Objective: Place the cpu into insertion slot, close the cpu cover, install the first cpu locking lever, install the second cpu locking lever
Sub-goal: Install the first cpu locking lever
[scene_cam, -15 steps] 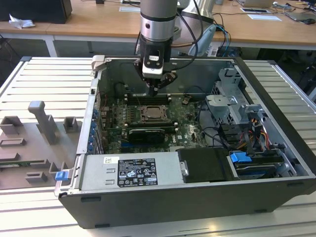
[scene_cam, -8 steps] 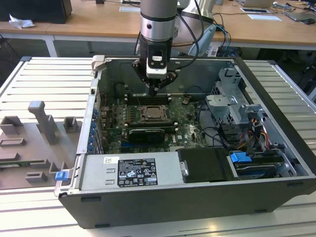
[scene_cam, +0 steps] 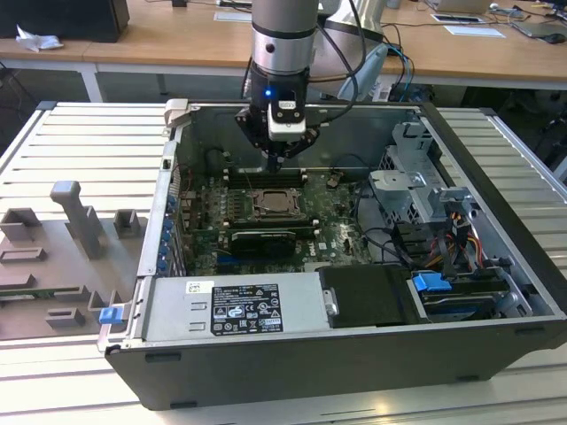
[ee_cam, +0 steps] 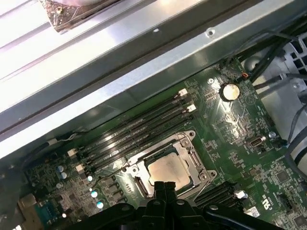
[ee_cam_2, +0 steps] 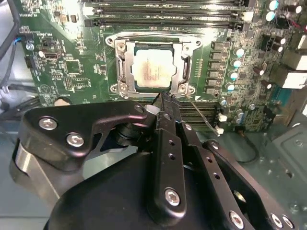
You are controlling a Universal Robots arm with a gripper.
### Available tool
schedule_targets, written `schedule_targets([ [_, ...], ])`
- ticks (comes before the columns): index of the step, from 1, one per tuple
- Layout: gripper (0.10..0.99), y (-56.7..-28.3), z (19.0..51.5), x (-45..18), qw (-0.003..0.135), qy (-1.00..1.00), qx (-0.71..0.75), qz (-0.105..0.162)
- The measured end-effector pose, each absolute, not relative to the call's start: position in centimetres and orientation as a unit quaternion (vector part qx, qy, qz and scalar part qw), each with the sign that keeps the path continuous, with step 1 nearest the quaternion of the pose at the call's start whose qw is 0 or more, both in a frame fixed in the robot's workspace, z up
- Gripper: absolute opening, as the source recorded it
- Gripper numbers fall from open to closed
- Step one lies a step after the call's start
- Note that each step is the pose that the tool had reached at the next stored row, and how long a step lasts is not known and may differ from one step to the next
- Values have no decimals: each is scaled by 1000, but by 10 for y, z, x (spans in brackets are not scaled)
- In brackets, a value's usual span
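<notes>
Gripper (ee_cam_2: 163, 99) fingers pinched shut, empty, beside the cpu (ee_cam_2: 152, 72). The seemingly unlatched lever (ee_cam_2: 202, 116) could slip off them, gouging the board (ee_cam_2: 72, 72).

An open dark-grey metal computer case (scene_cam: 292, 381) lies on the ribbed aluminium tabletop (scene_cam: 89, 133). A silver labelled power supply box (scene_cam: 235, 305) runs along the case's near wall, with a blue plastic latch (scene_cam: 431, 283) beside it. Grey plastic fixture blocks (scene_cam: 80, 221) stand by the tabletop's edge at the exterior view's left. Long black memory slots (ee_cam: 139, 132) cross the green circuit board (ee_cam: 230, 129).
</notes>
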State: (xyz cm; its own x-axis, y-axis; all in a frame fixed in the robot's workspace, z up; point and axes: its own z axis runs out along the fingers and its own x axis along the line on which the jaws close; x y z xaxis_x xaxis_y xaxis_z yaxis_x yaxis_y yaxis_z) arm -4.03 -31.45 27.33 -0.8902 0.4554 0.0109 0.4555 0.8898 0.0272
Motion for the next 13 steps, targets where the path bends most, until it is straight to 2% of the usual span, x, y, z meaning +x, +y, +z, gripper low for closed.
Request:
schedule_targets([
  [13, 106, -314, 273, -41, 4, -992, -128, -14],
])
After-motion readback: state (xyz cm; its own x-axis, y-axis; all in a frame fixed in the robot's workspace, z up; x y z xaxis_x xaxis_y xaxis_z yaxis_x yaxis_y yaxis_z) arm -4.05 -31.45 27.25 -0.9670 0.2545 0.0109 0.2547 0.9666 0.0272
